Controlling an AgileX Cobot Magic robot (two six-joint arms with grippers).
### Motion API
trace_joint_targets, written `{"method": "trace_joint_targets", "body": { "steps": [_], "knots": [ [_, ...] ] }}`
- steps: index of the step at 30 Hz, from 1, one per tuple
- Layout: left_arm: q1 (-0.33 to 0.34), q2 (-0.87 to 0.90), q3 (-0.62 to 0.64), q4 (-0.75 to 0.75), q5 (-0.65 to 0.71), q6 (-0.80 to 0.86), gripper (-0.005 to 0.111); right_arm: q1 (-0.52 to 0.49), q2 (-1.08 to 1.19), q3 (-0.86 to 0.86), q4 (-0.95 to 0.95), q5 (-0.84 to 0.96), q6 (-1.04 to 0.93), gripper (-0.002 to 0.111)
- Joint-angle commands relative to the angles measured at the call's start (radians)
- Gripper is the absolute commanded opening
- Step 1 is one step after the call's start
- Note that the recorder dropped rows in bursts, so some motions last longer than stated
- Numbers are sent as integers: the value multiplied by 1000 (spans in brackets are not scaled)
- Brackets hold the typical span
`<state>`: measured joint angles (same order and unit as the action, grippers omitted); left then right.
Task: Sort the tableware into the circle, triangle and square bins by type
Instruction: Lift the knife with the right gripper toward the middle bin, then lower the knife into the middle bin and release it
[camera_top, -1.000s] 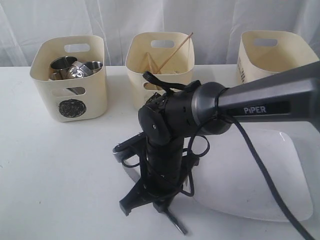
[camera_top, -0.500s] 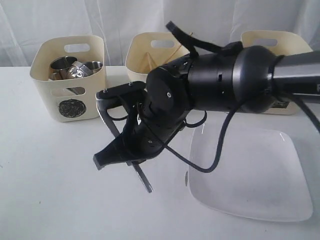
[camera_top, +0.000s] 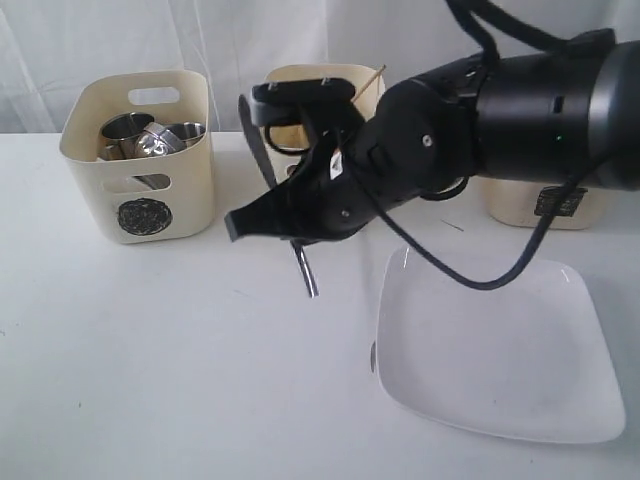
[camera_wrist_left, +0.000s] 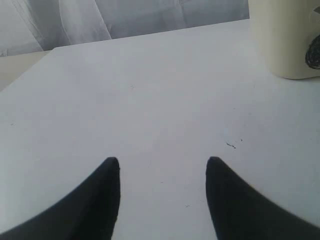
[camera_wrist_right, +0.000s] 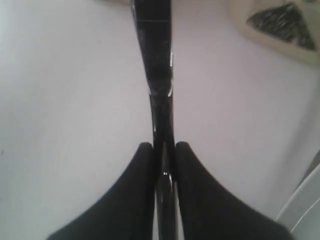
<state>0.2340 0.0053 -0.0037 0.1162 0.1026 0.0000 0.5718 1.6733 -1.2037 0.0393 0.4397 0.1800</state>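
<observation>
Tableware sorting is nearing its end, as I am judging it: steel vessels are sitting in one bin, a stick in another, and I am carrying a piece of cutlery.

Working from the left:
- My left end effector (camera_wrist_left: 162, 162) is hanging over bare tabletop (camera_top: 120, 350), jaws standing wide apart with nothing between them.
- Next, the circle bin (camera_top: 90, 170) is holding steel mugs (camera_top: 126, 128). I am counting at least two steel vessels, possibly three, but they are packed too tightly to separate.
- Beside it, in the air in front of the triangle bin (camera_wrist_right: 280, 22), my right end effector (camera_wrist_right: 164, 147) is clamping a slim steel utensil (camera_top: 307, 272). Its free length is pointing down toward the tabletop. It is looking like the knife, though I am not certain.
- One chopstick (camera_top: 372, 80) is poking above that bin's rim; the arm is hiding any others.
- Further right, one large white square plate (camera_top: 500, 350) is lying flat on the tabletop.
- Behind it, the square bin (camera_top: 510, 208) is showing only in part.

So I am counting three bins, one plate and one held utensil.

The next move, I am thinking, is calling for lifting the utensil clear of the triangle bin's rim, centring it over the opening, then releasing. The long hanging end could be catching the wall on the way in.
</observation>
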Motion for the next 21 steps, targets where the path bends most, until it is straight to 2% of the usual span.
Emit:
{"method": "trace_joint_targets", "body": {
  "steps": [1,10,15,21],
  "knots": [
    [2,-5,4,-10,-4,0,56,-77,-30,6,-19,-167,-4,0],
    [2,-5,4,-10,-4,0,56,-171,-10,-44,-21,-357,-46,0],
    [2,-5,4,-10,-4,0,56,-220,71,-155,-21,-320,-51,0],
    [2,-5,4,-10,-4,0,56,-254,180,-294,-21,-253,-151,0]
  ]
}}
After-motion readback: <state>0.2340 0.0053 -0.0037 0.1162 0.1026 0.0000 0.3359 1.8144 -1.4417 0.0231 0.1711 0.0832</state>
